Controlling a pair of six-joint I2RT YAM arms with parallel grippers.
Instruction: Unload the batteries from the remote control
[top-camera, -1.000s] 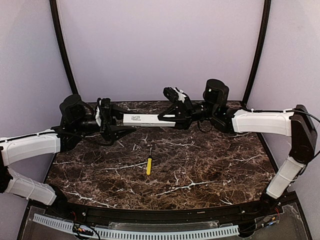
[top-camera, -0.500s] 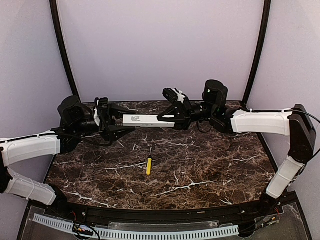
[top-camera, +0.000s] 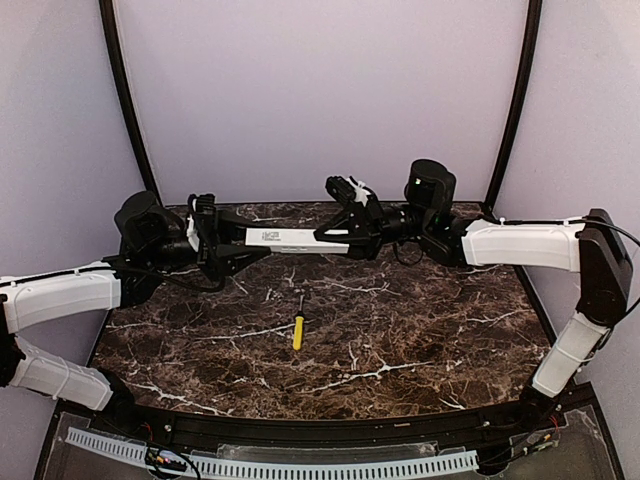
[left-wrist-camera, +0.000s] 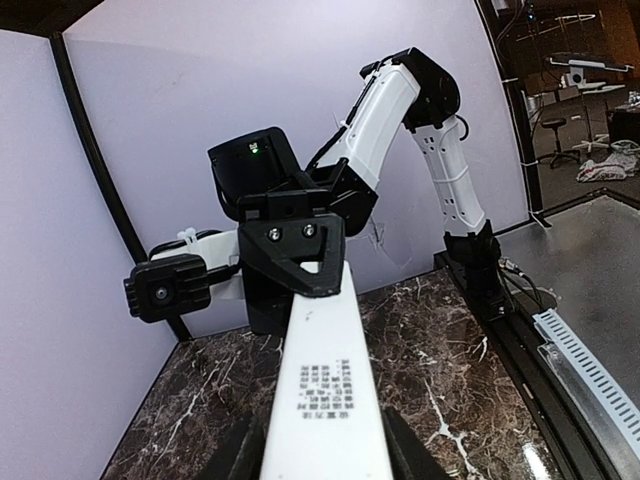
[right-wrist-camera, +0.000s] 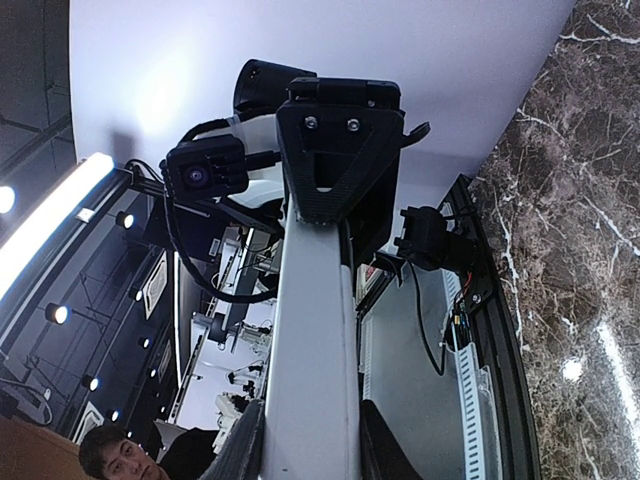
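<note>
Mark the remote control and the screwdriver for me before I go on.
remote control (top-camera: 300, 240): top external view, on the white bar just right of its printed label.
screwdriver (top-camera: 298, 331): top external view, on the yellow handle.

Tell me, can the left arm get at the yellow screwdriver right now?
Probably not yet: the left gripper is shut on the remote control, shared with the right gripper. The screwdriver itself lies uncovered on the table.
</note>
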